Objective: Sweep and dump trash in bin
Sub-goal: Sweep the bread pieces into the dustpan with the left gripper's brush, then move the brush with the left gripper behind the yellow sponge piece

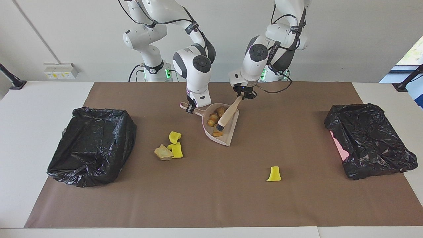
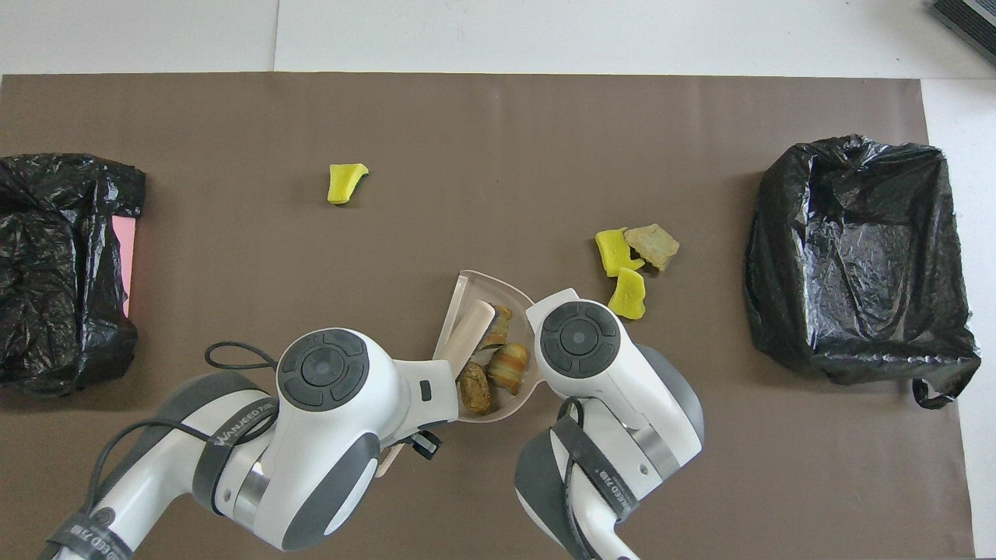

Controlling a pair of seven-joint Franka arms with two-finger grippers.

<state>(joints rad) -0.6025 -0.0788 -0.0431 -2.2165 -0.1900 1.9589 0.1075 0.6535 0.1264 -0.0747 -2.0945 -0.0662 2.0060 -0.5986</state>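
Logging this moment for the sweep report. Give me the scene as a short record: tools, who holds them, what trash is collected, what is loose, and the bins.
left gripper: shut on the brush handle, brush head inside the dustpan
right gripper: shut on the dustpan handle
in dustpan: croissant pieces
loose cluster: two yellow sponge bits and a bread chunk, between the dustpan and the bin at the right arm's end
loose single: lone sponge bit, farther from the robots than the dustpan
bins: black-lined bin at the right arm's end, second bin at the left arm's end
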